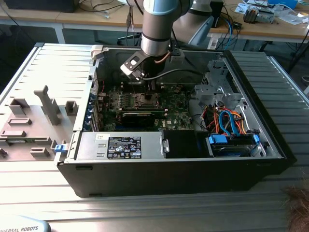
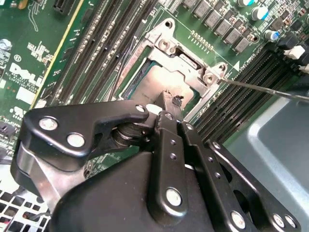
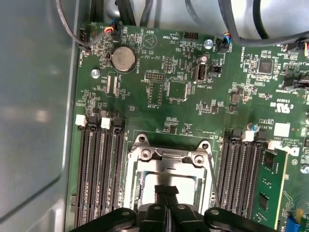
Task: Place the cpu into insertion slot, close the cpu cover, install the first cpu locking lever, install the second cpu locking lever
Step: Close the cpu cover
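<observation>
The cpu (image 3: 145, 180) shows its dull silvery top in the socket on the green motherboard, also seen in the second wrist view (image 2: 150, 79). The cpu cover (image 3: 169, 155), a thin metal frame, lies flat around it (image 2: 166, 46). A thin wire locking lever (image 2: 263, 88) sticks out from the socket's corner, and it runs out over the memory slots. My gripper (image 3: 166, 189) hangs straight over the socket, its black fingers shut together with nothing between them. Its tip (image 2: 169, 102) is at or just above the cpu top. In the exterior view the gripper (image 1: 149, 89) reaches down into the open case.
Black memory slots (image 3: 99, 169) flank the socket on both sides. The grey case wall (image 3: 34, 121) is close by. A black graphics card (image 1: 137, 116), the labelled power supply box (image 1: 120, 145) and a drive bay with blue and orange cables (image 1: 231, 125) fill the case.
</observation>
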Available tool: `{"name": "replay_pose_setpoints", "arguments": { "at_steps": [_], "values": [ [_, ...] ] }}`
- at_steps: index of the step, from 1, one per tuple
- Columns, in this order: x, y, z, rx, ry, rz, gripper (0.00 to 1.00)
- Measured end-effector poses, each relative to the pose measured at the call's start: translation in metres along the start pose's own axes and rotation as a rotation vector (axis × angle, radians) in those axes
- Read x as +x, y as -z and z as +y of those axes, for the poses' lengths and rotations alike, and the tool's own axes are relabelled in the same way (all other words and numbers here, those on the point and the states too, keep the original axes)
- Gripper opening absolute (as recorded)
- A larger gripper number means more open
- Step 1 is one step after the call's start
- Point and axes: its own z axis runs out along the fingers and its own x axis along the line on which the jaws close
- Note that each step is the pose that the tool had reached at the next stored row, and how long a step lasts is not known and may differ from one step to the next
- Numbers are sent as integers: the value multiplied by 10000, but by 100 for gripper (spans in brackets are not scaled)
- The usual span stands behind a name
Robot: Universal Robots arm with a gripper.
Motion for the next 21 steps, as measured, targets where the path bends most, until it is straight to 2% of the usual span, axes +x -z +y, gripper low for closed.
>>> {"name": "replay_pose_setpoints", "arguments": {
  "at_steps": [2,10,15,21],
  "values": [
    [-3,32,28,2,0,-7,11],
    [-10,54,90,23,-2,-40,11],
    [-12,70,106,29,-6,-109,11],
    [-14,81,125,43,-13,-230,11]
  ]
}}
